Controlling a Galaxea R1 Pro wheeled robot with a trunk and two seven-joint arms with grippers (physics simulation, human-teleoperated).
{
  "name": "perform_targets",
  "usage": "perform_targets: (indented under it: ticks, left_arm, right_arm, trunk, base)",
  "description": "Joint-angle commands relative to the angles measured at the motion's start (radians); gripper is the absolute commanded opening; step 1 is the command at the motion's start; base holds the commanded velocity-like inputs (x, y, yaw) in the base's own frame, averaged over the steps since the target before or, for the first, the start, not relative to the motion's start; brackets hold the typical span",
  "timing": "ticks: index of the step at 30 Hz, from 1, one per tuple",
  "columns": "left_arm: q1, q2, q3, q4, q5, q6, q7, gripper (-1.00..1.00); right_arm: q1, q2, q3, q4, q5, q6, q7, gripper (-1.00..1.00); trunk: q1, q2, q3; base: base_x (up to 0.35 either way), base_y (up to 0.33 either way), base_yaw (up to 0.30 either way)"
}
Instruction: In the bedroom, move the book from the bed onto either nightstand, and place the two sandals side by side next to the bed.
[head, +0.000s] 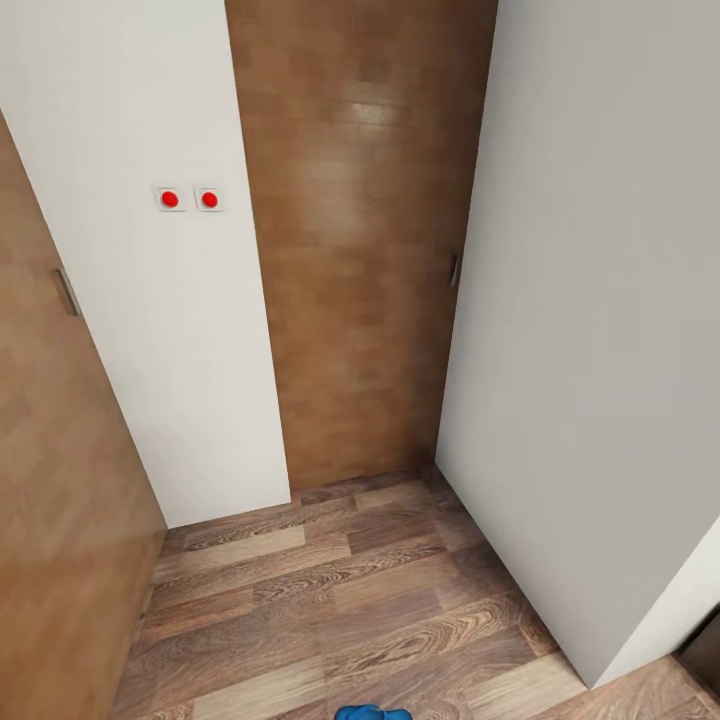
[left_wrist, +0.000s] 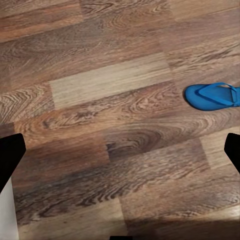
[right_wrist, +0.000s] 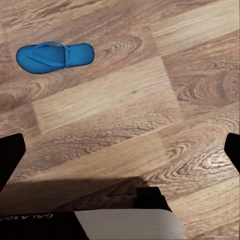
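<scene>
Sandal (right_wrist: 54, 56): bright blue flip-flop, slim and elongated, strap side up, lying flat on the wood-plank floor (right_wrist: 125, 110) with nothing touching it. The right wrist view is showing it whole; the left wrist view is catching a blue sandal (left_wrist: 212, 95) cut off at the frame edge, and the head view is showing a sliver of blue (head: 372, 713) at its bottom edge, close in front of the robot. Whether these are one sandal or two, cannot tell.

Right gripper (right_wrist: 120, 150): fingers spread wide at the frame sides, grasping nothing. The sandal is lying ahead of it and off to one side, well apart, long axis running roughly along the line between the fingers.

Left gripper (left_wrist: 120, 150): likewise spread and holding nothing, floor beneath.

Which arm is nearer, cannot tell.

Surroundings: white walls (head: 590, 300), tan wooden door (head: 350, 230), two red-buttoned switches (head: 189, 198).
</scene>
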Motion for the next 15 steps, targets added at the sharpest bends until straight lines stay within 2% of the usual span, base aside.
perform_targets:
  ticks: [1,2,3,4,5,7,8,9,10,11,12,15]
  left_arm:
    - [0.0,0.0,0.0,0.0,0.001,-0.003,0.0,1.0]
    - [0.0,0.0,0.0,0.0,0.001,-0.003,0.0,1.0]
    - [0.0,0.0,0.0,0.0,0.001,-0.003,0.0,1.0]
    - [0.0,0.0,0.0,0.0,0.001,-0.003,0.0,1.0]
    - [0.0,0.0,0.0,0.0,0.001,-0.003,0.0,1.0]
    - [0.0,-0.001,0.0,0.0,0.001,-0.003,0.0,1.0]
    - [0.0,-0.001,0.0,0.0,0.001,-0.003,0.0,1.0]
    - [0.0,-0.001,-0.001,0.0,0.001,-0.004,0.0,1.0]
    - [0.0,-0.001,-0.001,0.0,0.001,-0.004,0.0,1.0]
    - [0.0,-0.001,-0.001,0.0,0.001,-0.005,0.0,1.0]
    - [0.0,-0.001,-0.001,0.0,0.001,-0.006,0.0,1.0]
    - [0.0,-0.001,-0.002,0.0,0.001,-0.015,0.0,1.0]
  right_arm:
    - [-0.027,0.009,0.0,-0.04,-0.04,0.076,-0.003,1.0]
    - [-0.046,0.013,0.0,-0.057,-0.062,0.107,-0.004,1.0]
    - [-0.09,0.02,-0.001,-0.083,-0.114,0.158,-0.005,1.0]
    - [-0.113,0.022,-0.001,-0.093,-0.143,0.177,-0.006,1.0]
    - [-0.157,0.026,-0.001,-0.106,-0.208,0.204,-0.008,1.0]
    - [-0.197,0.028,0.0,-0.115,-0.278,0.222,-0.009,1.0]
    - [-0.231,0.03,0.0,-0.121,-0.347,0.234,-0.01,1.0]
    - [-0.245,0.03,0.0,-0.123,-0.381,0.238,-0.011,1.0]
    - [-0.27,0.031,0.0,-0.126,-0.445,0.244,-0.011,1.0]
    - [-0.281,0.031,0.0,-0.128,-0.474,0.246,-0.012,1.0]
    - [-0.301,0.032,0.0,-0.13,-0.526,0.249,-0.013,1.0]
    - [-0.342,0.032,0.0,-0.132,-0.611,0.252,-0.052,1.0]
  trunk:
    - [0.0,0.0,-0.001]
    - [0.0,0.0,-0.001]
    - [0.0,0.0,-0.001]
    - [0.0,0.0,-0.001]
    - [0.0,0.0,-0.001]
    - [0.0,0.0,-0.001]
    - [0.0,0.0,-0.001]
    - [0.0,0.0,-0.001]
    - [0.0,0.0,-0.001]
    - [0.0,0.0,-0.001]
    - [0.0,0.0,-0.001]
    - [0.0,0.0,-0.001]
  base:
    - [0.0,0.0,0.0]
    - [0.0,0.0,0.0]
    - [0.0,0.0,0.0]
    - [0.0,0.0,0.0]
    - [0.0,0.0,0.0]
    - [0.0,0.0,0.0]
    - [0.0,0.0,0.0]
    - [0.0,0.0,0.0]
    - [0.0,0.0,0.0]
    - [0.0,0.0,0.0]
    - [0.0,0.0,0.0]
    - [0.0,0.0,0.0]
